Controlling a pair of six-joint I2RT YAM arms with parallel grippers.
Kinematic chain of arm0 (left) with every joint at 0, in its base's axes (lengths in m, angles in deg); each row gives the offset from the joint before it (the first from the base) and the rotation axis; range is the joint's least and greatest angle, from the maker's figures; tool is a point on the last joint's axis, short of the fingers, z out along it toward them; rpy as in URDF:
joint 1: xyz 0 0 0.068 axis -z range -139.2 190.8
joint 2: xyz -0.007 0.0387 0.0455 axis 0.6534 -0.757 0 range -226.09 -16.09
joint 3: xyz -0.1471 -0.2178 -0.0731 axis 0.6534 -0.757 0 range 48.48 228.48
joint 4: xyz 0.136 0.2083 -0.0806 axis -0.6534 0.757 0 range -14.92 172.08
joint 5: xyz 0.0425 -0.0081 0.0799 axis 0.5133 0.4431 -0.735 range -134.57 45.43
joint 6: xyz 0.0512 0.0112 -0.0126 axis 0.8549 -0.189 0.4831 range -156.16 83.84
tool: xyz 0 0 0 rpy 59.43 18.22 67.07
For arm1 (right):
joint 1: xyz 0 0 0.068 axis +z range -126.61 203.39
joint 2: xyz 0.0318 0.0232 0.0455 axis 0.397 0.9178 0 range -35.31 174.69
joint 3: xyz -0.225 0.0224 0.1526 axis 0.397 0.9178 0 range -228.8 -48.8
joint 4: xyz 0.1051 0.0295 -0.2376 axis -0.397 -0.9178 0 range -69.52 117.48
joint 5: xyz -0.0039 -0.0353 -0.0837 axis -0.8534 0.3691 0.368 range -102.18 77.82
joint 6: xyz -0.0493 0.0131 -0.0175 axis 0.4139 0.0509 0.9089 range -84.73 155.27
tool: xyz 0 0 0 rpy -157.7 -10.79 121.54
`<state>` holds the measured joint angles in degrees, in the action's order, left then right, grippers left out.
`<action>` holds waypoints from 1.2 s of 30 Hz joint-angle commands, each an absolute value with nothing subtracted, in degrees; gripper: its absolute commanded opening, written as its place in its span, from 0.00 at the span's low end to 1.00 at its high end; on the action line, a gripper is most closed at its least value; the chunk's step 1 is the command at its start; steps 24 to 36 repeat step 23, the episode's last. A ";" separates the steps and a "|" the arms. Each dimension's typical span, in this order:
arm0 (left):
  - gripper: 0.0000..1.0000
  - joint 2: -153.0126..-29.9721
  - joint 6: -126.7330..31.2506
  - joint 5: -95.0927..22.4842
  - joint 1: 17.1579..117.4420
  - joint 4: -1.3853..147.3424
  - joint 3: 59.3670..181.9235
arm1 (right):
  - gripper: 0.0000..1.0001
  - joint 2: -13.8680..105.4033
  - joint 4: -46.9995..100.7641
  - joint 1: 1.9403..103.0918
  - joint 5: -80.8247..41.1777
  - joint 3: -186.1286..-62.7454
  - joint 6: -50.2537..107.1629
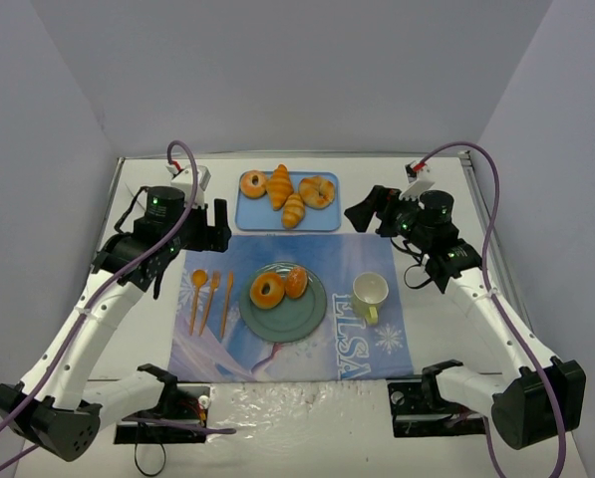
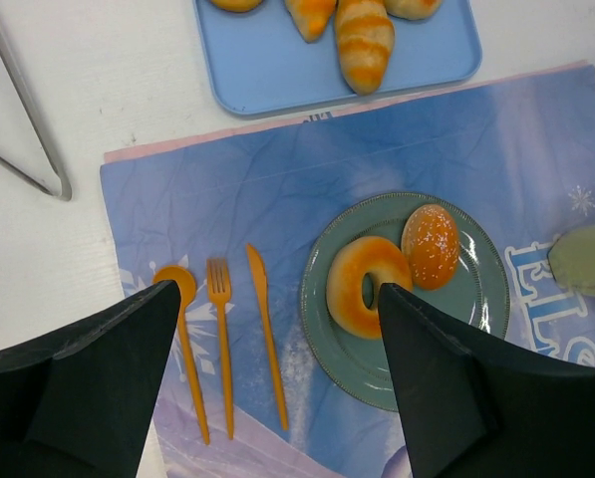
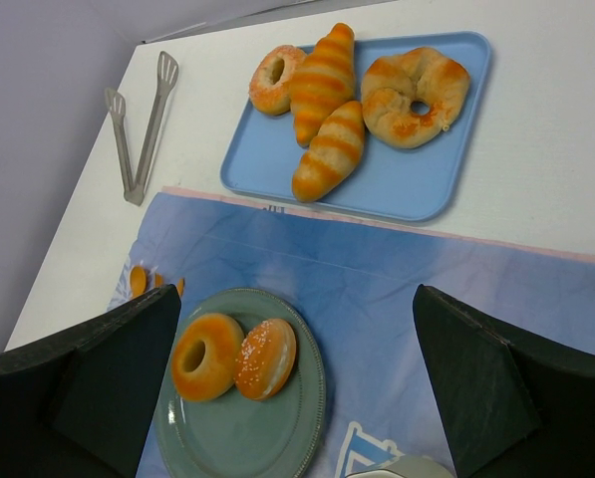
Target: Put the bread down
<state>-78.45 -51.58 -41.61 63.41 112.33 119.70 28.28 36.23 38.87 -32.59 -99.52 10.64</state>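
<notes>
Now both my pincers, left (image 1: 222, 227) and right (image 1: 360, 212), hang released and empty. The striped rolls (image 1: 280, 186) lie on the blue tray (image 1: 252, 215) at far centre, long axes near–far, with the right pincer seemingly a shade nearer.

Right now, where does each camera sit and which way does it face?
Top external: above and behind, looking down on the table; left arm and right arm show.
Left wrist: on the left hand, facing down at the green plate and cutlery; its fingers show.
Right wrist: on the right hand, facing the blue tray; its fingers show.
Both wrist views share plate and tray.
</notes>
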 commanded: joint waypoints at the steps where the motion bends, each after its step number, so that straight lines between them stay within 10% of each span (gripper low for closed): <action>1: 0.77 -76.41 -50.95 -40.94 63.74 106.81 118.46 | 1.00 26.76 39.34 39.30 -31.57 -102.20 10.13; 36: 0.77 -75.64 -50.63 -41.35 63.74 106.20 117.03 | 1.00 27.27 39.52 39.39 -31.25 -101.63 10.22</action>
